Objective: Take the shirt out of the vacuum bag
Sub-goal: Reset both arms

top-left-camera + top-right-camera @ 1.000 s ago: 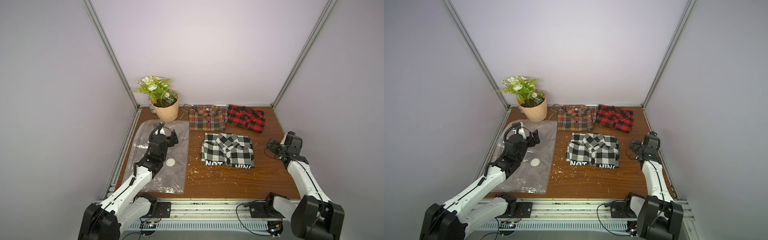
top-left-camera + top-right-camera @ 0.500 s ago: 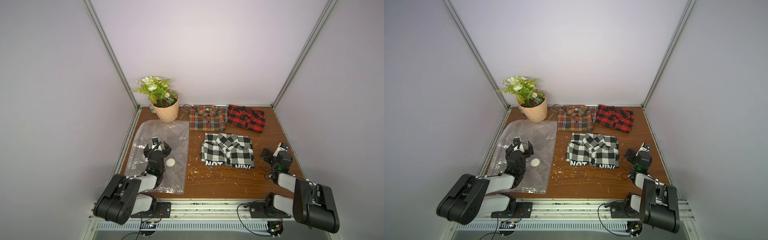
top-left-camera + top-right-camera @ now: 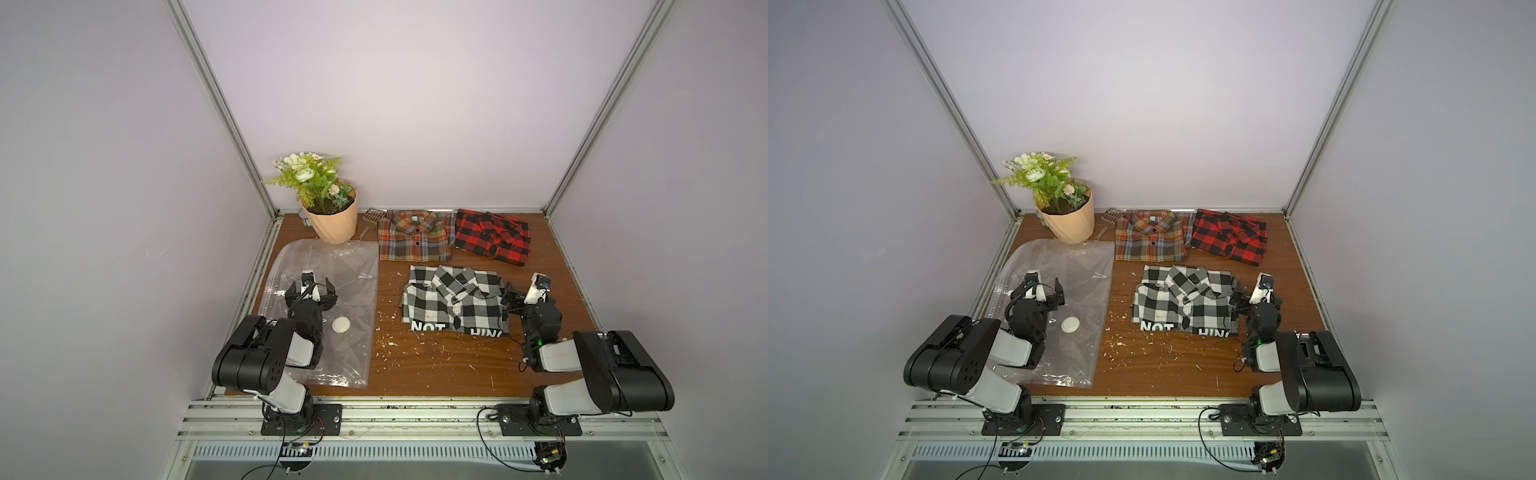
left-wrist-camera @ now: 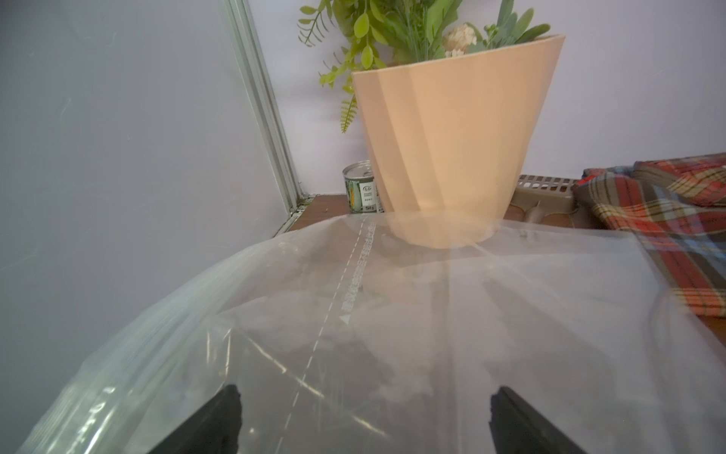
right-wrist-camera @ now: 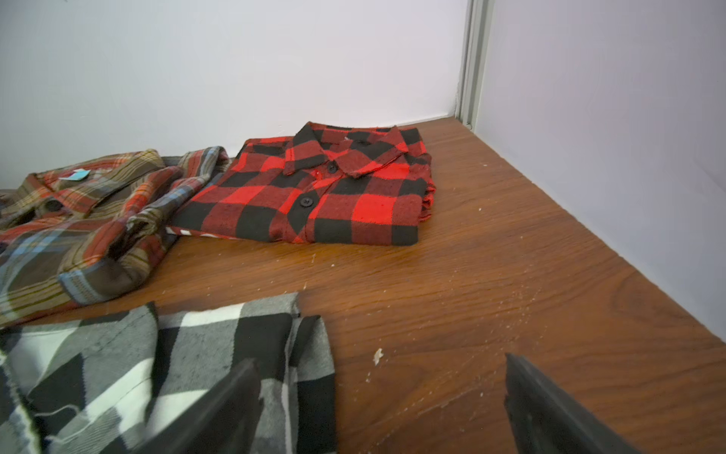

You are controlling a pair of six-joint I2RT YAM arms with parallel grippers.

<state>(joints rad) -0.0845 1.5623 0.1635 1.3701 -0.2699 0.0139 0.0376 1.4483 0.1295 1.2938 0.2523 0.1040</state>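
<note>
Robot lab booth, aluminium frame (image 3: 225, 112), plain walls (image 3: 395, 104)

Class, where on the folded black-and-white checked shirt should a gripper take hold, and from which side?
Probably best: pinch the right edge of the black-and-white checked shirt, coming low from the robot's right. It lies flat, and its stacked folds make a thick edge there, right beside the open right gripper.

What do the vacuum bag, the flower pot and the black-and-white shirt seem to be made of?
Vacuum bag: thin clear plastic film, glossy; the table shows through and creases glint. Flower pot: probably matte plastic, evenly peach and faceted; possibly ceramic. Black-and-white shirt: woven cloth, likely flannel; matte, slightly fuzzy.
</note>
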